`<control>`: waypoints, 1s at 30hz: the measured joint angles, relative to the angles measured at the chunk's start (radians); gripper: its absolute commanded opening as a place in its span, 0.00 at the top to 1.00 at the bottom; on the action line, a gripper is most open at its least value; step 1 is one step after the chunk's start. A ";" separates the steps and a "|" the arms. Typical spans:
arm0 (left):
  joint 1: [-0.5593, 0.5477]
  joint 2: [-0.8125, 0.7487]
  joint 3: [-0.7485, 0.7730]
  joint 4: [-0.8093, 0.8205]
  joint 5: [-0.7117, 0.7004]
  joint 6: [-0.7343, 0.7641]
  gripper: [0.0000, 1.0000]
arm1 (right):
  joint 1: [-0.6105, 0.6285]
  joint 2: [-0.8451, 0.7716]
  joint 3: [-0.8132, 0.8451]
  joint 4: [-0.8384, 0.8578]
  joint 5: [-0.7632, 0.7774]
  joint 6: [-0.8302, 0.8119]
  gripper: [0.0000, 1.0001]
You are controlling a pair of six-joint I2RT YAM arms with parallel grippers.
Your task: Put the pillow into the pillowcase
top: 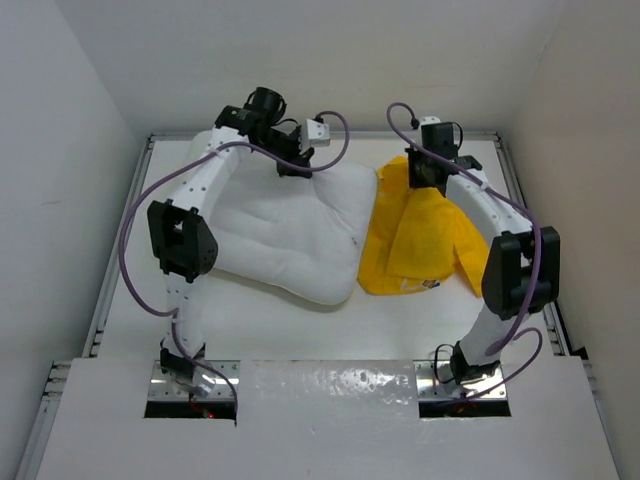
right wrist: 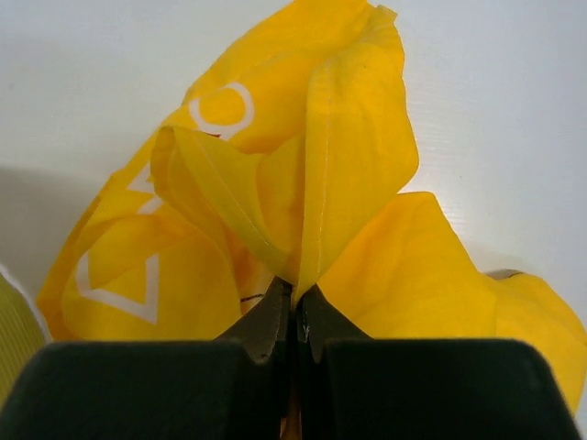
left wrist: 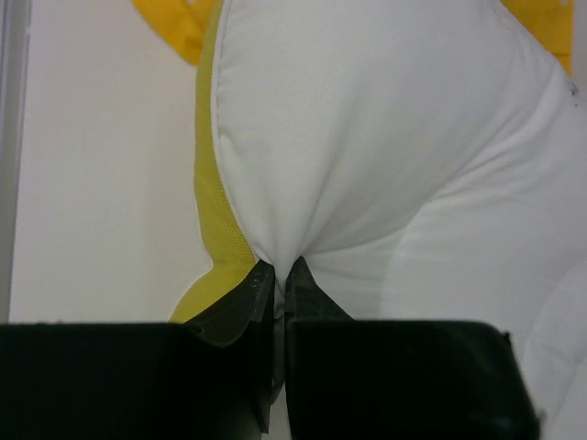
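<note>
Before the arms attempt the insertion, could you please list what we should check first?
1. Left gripper shut on the pillow: ok, pinching a fold at its edge.
2. Right gripper shut on the pillowcase: ok, pinching a fold.
3. Pillowcase mouth spread open: not ok, fabric bunched.
4. Right gripper holds the open end: cannot tell.
5. Pillow lying beside the pillowcase: ok.

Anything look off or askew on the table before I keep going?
The pillowcase is bunched and folded over itself right of the pillow, no clear opening showing. The right gripper pinches a gathered fold of it; the left gripper pinches the pillow's edge. Nothing looks torn or spilled.
</note>
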 measured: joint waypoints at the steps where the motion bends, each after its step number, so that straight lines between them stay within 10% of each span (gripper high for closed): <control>1: -0.014 0.008 0.021 -0.015 0.012 -0.008 1.00 | -0.001 -0.010 -0.011 0.005 -0.006 -0.011 1.00; 6: -0.051 0.040 0.156 -0.035 0.073 -0.039 1.00 | -0.008 0.019 -0.023 0.012 -0.014 -0.059 1.00; 16: -0.140 0.045 -0.195 0.257 0.045 -0.193 1.00 | -0.014 0.043 -0.022 0.041 -0.080 -0.081 0.83; 22: -0.163 0.247 -0.113 0.408 -0.006 -0.411 1.00 | -0.030 0.075 -0.044 0.040 -0.078 -0.074 0.73; 25: -0.163 0.277 -0.095 0.470 -0.050 -0.477 1.00 | -0.039 0.112 -0.045 0.037 -0.072 -0.070 1.00; 30: -0.166 0.276 -0.100 0.499 -0.121 -0.492 1.00 | -0.042 0.130 -0.045 0.021 -0.023 -0.061 1.00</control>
